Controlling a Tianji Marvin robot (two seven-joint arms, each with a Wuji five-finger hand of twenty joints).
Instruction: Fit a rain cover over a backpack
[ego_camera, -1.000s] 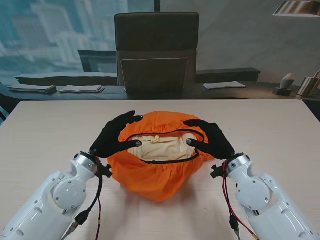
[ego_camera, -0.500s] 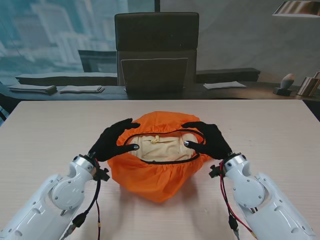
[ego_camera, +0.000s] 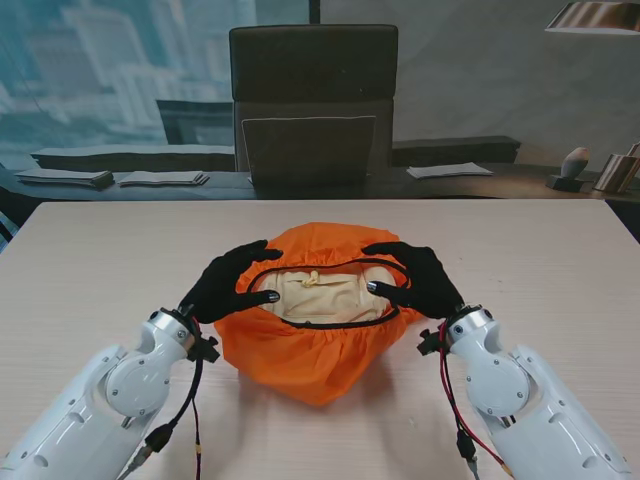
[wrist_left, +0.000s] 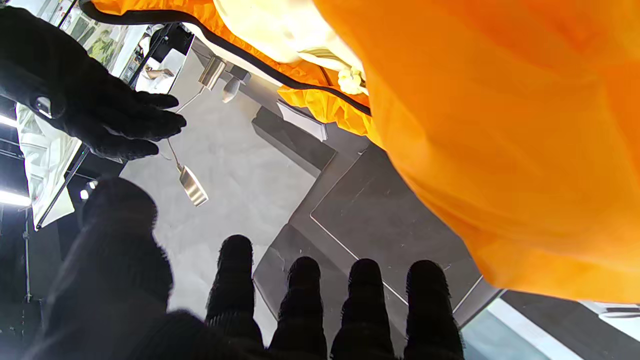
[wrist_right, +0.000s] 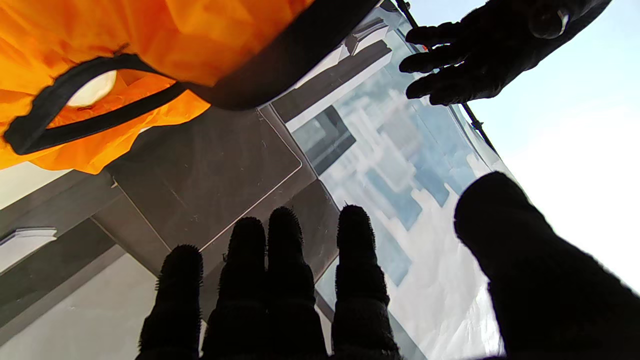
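An orange rain cover (ego_camera: 305, 350) lies bunched around a cream backpack (ego_camera: 320, 293) in the middle of the table. The backpack shows through the cover's black-edged opening (ego_camera: 330, 322). My left hand (ego_camera: 230, 281) in its black glove rests at the cover's left side, fingers spread and holding nothing. My right hand (ego_camera: 421, 279) sits the same way at the right side. In the left wrist view my fingers (wrist_left: 300, 300) stretch out straight beside the orange cover (wrist_left: 500, 125). In the right wrist view my fingers (wrist_right: 280, 280) are straight too, and the cover's black edge (wrist_right: 100, 125) hangs apart from them.
The pale wooden table (ego_camera: 100, 260) stretches out on both sides of the backpack. A dark office chair (ego_camera: 313, 100) stands behind the far edge. Papers (ego_camera: 160, 178) lie on a dark shelf beyond it. Cables hang from both forearms.
Both hands have come down a little along the cover's sides. The cover and backpack have barely shifted.
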